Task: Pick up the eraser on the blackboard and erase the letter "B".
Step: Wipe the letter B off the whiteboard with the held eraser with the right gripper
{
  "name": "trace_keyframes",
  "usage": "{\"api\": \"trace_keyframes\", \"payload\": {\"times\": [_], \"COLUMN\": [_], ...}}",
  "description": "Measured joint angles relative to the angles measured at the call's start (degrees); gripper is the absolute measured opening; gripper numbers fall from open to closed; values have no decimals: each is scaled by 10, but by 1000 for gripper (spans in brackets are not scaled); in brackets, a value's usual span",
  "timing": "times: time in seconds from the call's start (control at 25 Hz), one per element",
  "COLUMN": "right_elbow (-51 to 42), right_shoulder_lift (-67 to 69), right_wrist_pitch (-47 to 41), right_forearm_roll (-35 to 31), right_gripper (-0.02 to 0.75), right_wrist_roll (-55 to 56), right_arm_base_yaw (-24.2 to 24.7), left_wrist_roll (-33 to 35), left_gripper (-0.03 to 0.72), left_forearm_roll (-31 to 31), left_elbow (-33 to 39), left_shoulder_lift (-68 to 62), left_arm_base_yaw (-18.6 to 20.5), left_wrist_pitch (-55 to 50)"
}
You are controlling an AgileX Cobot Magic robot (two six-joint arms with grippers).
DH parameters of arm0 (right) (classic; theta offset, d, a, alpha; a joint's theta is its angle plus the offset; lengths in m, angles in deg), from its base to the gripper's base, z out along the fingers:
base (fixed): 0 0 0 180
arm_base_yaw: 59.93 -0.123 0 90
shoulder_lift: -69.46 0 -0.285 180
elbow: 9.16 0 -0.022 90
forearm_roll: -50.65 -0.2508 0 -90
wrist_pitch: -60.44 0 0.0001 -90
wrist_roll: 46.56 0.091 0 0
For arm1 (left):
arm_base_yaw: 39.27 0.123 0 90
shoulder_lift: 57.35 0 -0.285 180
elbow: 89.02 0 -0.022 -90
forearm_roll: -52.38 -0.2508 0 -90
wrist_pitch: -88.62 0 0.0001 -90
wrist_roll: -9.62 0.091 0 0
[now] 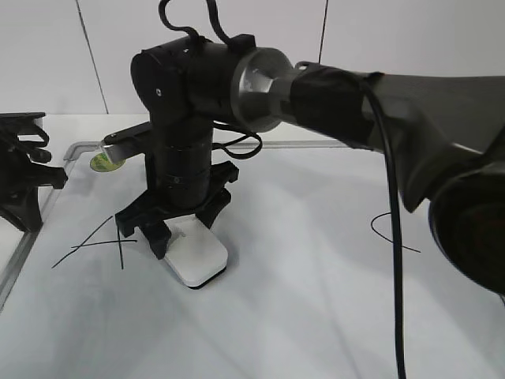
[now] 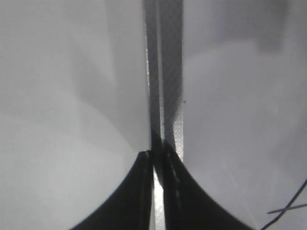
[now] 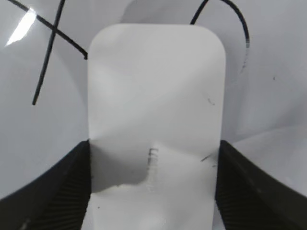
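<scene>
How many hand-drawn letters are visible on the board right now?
3. The "A" sits left of the eraser; a "C"-like curve lies to its right. The "B" is only partly visible, the rest possibly hidden under the eraser or right gripper.

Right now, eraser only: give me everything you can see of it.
The eraser is a white, smooth, plastic-looking block with rounded corners and a thin dark layer underneath. It lies flat on the blackboard, right of the crossed marker strokes. The right gripper straddles it, one finger against each long side in the wrist view. Its top carries small scuffs and a faint embossed mark. It does not look lifted.
</scene>
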Motion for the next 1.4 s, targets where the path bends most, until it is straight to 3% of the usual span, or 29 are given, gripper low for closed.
{"api": "trace_keyframes", "payload": {"times": [0.32, 0.72, 1.0, 1.4], "right_elbow": [6, 8, 13, 91], "right_shoulder_lift": [6, 7, 12, 50], "right_wrist_pitch": [-3, 16, 15, -25], "right_forearm_roll": [-11, -8, -22, -28], "right_gripper": [571, 571, 570, 570], "right_wrist_roll": [24, 47, 41, 17], "right_arm_base_yaw": [18, 104, 105, 87], "left_wrist_roll": [0, 0, 3, 3], "left_gripper": [23, 23, 23, 23], "left_forearm_roll": [0, 1, 4, 2], "left_elbow": [0, 0, 0, 0], "left_shoulder_lift": [-1, -1, -1, -1], "left_arm_base_yaw": [0, 0, 0, 0], "left_wrist_pitch": [2, 2, 3, 3]}}
